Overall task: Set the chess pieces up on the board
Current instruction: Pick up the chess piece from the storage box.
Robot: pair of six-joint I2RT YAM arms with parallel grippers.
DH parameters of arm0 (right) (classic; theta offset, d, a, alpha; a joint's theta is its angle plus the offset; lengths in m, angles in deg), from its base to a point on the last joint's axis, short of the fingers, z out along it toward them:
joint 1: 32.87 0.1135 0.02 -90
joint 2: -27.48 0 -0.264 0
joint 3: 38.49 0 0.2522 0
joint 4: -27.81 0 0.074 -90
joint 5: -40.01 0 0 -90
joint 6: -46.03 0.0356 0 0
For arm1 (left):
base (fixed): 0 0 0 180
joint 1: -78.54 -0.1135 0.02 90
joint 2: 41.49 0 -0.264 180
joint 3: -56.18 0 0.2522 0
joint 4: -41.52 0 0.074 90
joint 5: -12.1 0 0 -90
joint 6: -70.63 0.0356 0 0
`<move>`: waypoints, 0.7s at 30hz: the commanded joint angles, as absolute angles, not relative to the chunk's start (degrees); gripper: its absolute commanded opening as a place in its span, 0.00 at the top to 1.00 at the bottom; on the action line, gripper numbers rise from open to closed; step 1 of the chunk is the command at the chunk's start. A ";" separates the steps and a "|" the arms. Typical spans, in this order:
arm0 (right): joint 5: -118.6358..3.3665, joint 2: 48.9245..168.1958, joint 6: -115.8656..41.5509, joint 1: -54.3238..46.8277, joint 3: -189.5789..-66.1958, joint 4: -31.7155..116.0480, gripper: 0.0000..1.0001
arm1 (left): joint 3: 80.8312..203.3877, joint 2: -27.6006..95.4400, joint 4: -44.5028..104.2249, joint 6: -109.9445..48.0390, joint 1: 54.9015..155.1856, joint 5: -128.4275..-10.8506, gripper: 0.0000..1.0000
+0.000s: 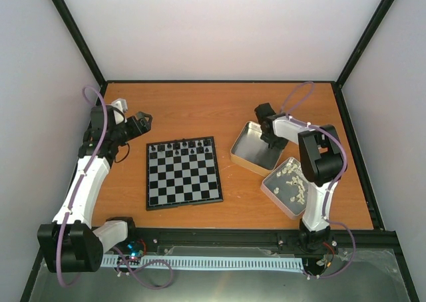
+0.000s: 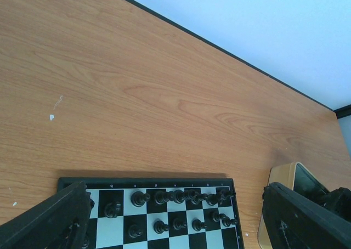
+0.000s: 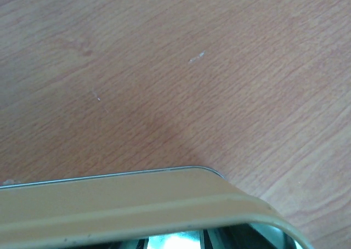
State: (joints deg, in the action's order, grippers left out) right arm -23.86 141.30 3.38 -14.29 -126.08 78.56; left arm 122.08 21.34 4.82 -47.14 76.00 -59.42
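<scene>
While the chess pieces (image 1: 183, 146) crowd the far rows of the board (image 1: 186, 182), the left jaws gape empty nearby; careless entry could topple neighbours. Right jaws, over a tin (image 1: 249, 152): opening not discernible.

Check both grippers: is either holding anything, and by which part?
Left gripper: open wide, nothing in it. Right gripper, at the shallow silver metal tin: its tips are hidden, so it cannot be told.
</scene>
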 commanded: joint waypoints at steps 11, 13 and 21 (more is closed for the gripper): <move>-33.34 139.64 0.61 -16.37 -121.13 72.37 0.97 | 125.64 21.53 4.29 -46.58 75.60 -59.55 0.13; -35.99 138.12 0.00 -16.35 -121.11 73.88 0.97 | 125.74 21.58 4.21 -46.41 75.64 -59.45 0.13; -47.93 130.26 -3.02 -16.36 -122.63 84.33 0.96 | 125.15 21.09 4.44 -46.18 75.64 -59.13 0.13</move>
